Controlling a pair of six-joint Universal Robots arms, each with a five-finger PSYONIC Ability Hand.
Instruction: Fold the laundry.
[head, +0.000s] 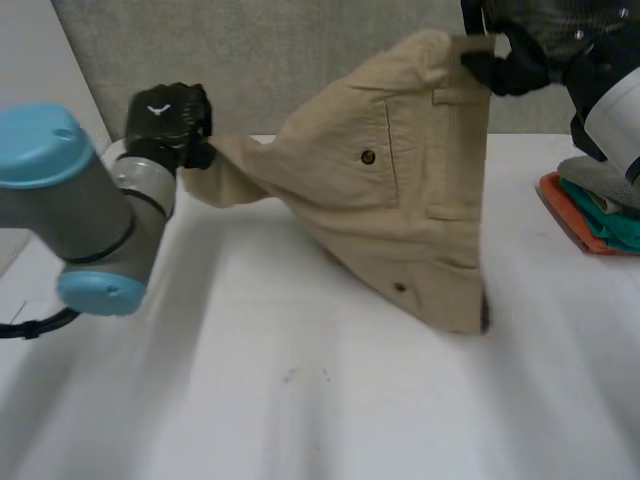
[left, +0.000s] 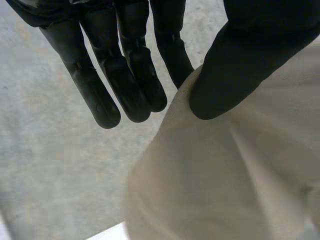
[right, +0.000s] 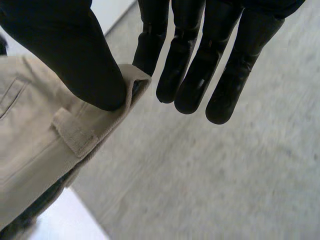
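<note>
Looking down from the head view, I see the tan trousers (head: 400, 200) hanging between my hands, their lowest corner at or just above the worktop (head: 300, 400). The left hand (head: 168, 120) grips one end and the right hand (head: 510, 65) the waistband corner, near a stack of folded clothes (head: 595, 205). In the left wrist view, the left hand (left: 240, 55) pinches only a thin fold under its thumb, with the other fingers (left: 100, 95) straight and free. I judge a sharp tug could pull it loose. In the right wrist view, the right hand (right: 75, 55) pins the waistband (right: 95, 130) edge just as shallowly, so a swing might drop the garment.
</note>
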